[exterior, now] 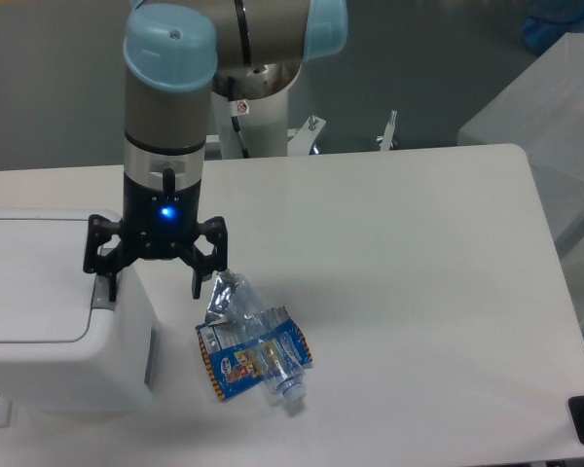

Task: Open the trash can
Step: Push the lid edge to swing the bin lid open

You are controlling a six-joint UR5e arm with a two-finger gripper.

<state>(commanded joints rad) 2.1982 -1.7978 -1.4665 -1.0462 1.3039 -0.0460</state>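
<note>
The trash can (58,311) is a boxy white bin at the left edge of the table, its flat lid (29,277) down. A grey button strip (101,290) runs along the lid's right side. My gripper (155,289) hangs over the bin's right edge, fingers pointing down and spread wide, open and holding nothing. The left fingertip (111,287) sits at the grey strip; whether it touches I cannot tell. The right fingertip (199,288) hangs past the bin's side, above the table.
A crushed clear bottle (253,336) and a blue wrapper (243,360) lie on the white table (399,292) just right of the bin, right below the right finger. A translucent box (550,117) stands off the table's far right corner.
</note>
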